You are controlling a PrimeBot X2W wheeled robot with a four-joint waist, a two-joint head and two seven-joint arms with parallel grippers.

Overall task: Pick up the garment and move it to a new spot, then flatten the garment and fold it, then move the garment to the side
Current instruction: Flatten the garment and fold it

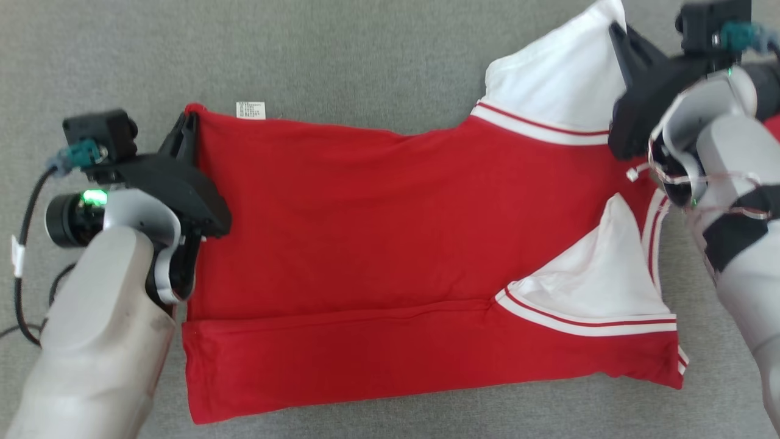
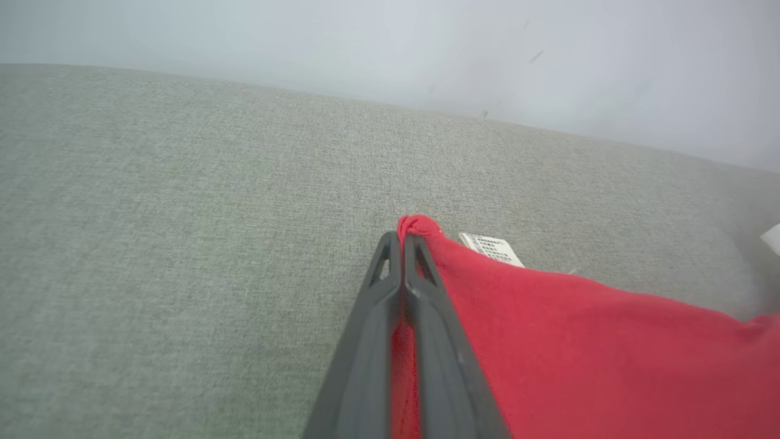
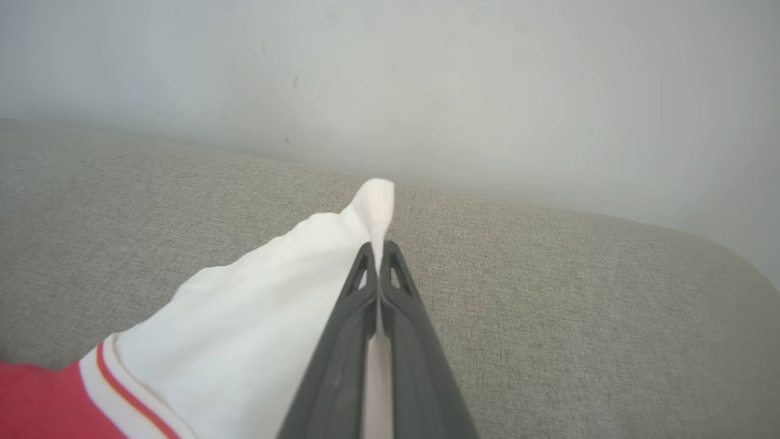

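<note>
The garment (image 1: 390, 244), red with white sleeves, lies partly folded on the grey cushion (image 1: 341, 55). The left gripper (image 2: 402, 244) is fully closed on its red corner beside the white label (image 2: 490, 249). The right gripper (image 3: 379, 251) is pinched tight on a white sleeve (image 3: 268, 305) tip, cloth protruding past the jaws.

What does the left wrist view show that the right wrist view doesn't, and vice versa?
Left wrist, not right wrist: the left gripper shut on a red corner of the garment, with a white label beside that corner.
Right wrist, not left wrist: the right gripper shut on the white sleeve tip, plus the red-and-white striped band.
Both: red cloth of the garment, the grey fabric surface and a pale wall behind.
</note>
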